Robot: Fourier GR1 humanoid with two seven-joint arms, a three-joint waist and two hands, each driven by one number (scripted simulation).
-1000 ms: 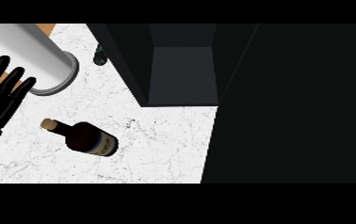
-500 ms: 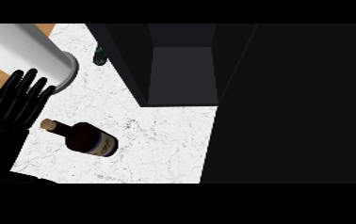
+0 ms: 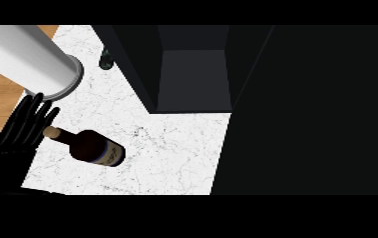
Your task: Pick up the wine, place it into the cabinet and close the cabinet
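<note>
Reach step: left hand (image 3: 22, 129), fingers spread, sits beside the neck of the wine bottle (image 3: 94, 148); nothing held. Next likely calls for curling round the bottle

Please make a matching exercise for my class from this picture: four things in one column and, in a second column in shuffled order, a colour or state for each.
Things
1. bottle
2. cabinet
3. left hand
4. counter

Colours and states
A. white, marbled
B. open, dark inside
C. dark, with a tan top
D. black, fingers straight, by the view's left edge

Pairs: 1-C, 2-B, 3-D, 4-A
</note>
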